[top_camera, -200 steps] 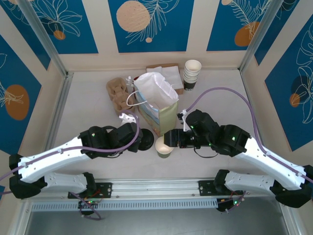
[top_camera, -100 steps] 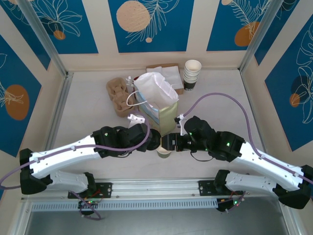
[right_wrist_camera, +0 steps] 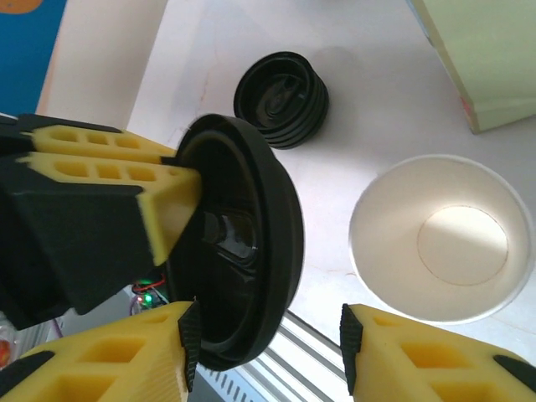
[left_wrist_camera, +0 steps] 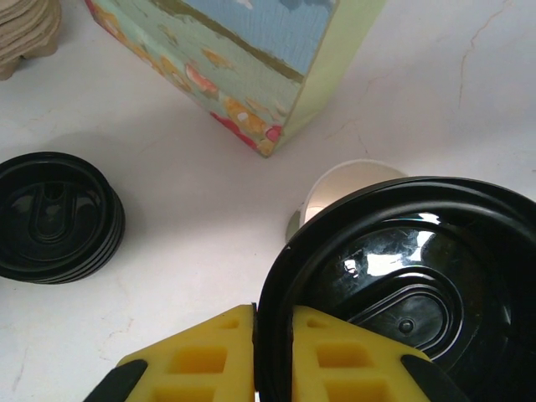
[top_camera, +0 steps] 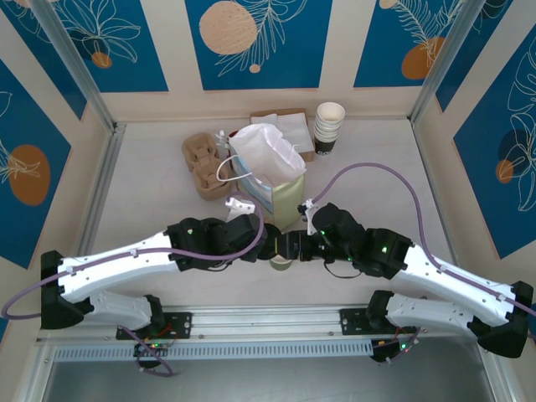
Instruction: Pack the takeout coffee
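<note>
White tabletop (top_camera: 151, 193) bears a lidless cup (right_wrist_camera: 435, 239); left claw (left_wrist_camera: 272, 322) pinches black lid (left_wrist_camera: 402, 285).

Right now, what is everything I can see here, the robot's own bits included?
paper cup: one, white inside, lidless, upright in front of the bag
lid: one, black, pinched by its rim, beside the cup's mouth
lid stack: one, black, left of the bag
paper bag: one, patterned blue and pale green, white paper poking out, mid-table
cup carriers: a stack, brown cardboard, back left of the bag
cup stack: one, white with dark base, back of table
table: one, pale
left fingers: two, yellow, shut on the lid
right fingers: two, yellow, apart, near the cup
</note>
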You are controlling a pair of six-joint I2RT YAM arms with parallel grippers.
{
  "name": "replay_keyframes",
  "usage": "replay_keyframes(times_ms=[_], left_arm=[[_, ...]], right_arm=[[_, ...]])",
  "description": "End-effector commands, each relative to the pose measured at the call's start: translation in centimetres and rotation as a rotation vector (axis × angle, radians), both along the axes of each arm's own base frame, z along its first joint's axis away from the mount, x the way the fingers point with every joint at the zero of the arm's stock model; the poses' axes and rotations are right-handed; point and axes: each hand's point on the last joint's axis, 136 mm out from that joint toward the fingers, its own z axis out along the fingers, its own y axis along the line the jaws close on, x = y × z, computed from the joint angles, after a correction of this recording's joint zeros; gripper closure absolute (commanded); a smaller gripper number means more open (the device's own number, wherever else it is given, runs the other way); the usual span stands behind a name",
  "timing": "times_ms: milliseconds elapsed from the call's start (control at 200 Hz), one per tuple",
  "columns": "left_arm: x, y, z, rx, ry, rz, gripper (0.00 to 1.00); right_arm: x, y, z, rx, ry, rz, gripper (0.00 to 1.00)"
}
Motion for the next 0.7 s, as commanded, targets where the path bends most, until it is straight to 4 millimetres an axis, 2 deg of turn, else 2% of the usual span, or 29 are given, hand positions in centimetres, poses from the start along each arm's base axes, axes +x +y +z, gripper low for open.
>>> replay_keyframes(times_ms=[0, 260, 575, 695], left_arm=[[-0.3, -0.8, 0.7, -0.044, 0.002, -0.002, 0.86], [-0.3, -1.2, 0.9, -0.029, -0.001, -0.016, 0.86], [-0.5, -1.9, 0.9, -0.049, 0.004, -0.033, 0.86], [-0.7, -2.4, 0.9, -0.058, 0.008, -0.043, 0.86]], right_arm=[[0.2, -0.4, -0.7, -0.008, -0.004, -0.028, 0.52], [0.6, -0.2, -0.6, 0.004, -0.012, -0.04, 0.58], [1.1, -0.1, -0.3, 0.035, 0.003, -0.056, 0.59], [1.3, 0.0, -0.4, 0.04, 0.006, -0.05, 0.64]])
